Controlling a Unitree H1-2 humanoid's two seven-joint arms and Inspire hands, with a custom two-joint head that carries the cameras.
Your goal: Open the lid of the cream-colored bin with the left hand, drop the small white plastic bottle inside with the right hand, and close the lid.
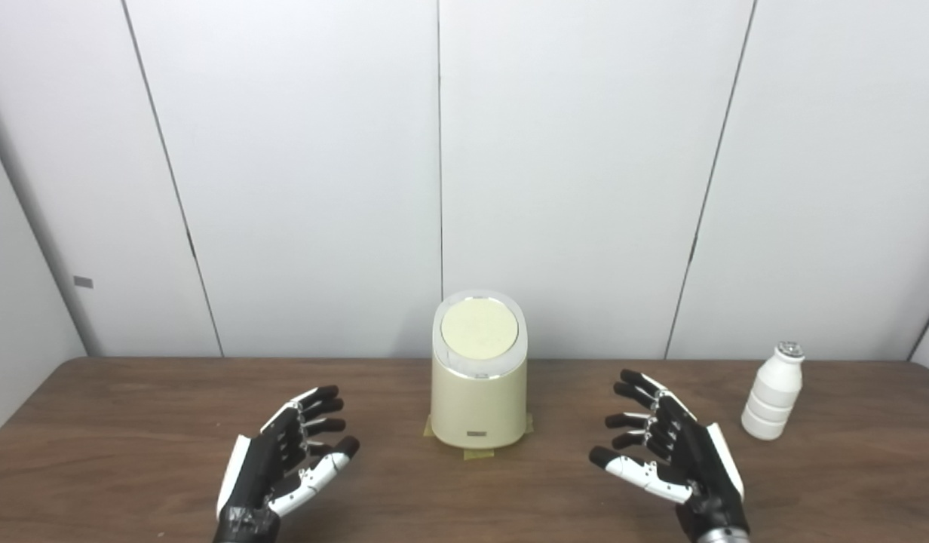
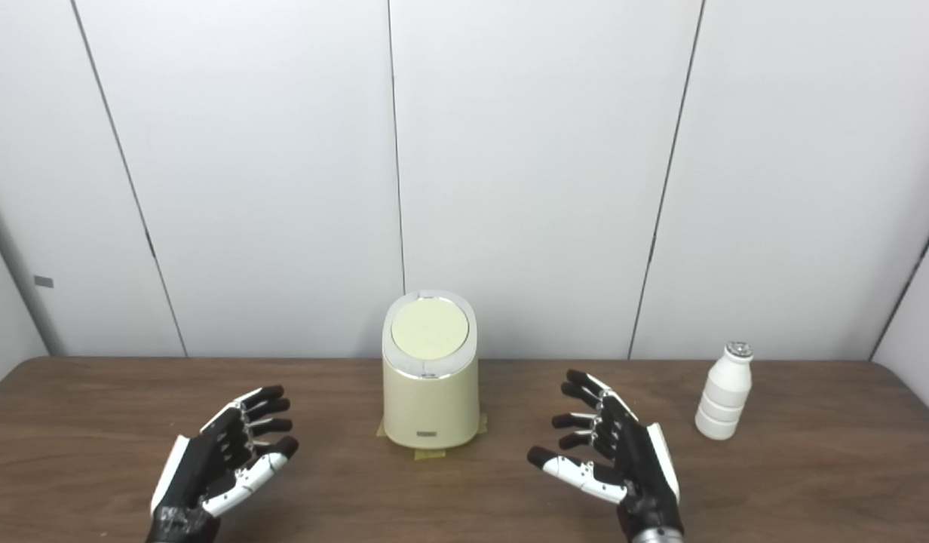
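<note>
Cream-colored bin (image 1: 479, 396) — a rounded, upright canister standing ahead of me at the middle of the wooden table (image 1: 133, 422), near its far edge. A small dark label sits low on its front, and yellowish tape shows at its base. Its lid (image 1: 479, 329), a pale round disc inside a white rim, is shut and tilts toward me.

Small white plastic bottle (image 1: 772, 401) — ribbed body, silvery cap, upright, well off to the right of the bin, untouched.
</note>
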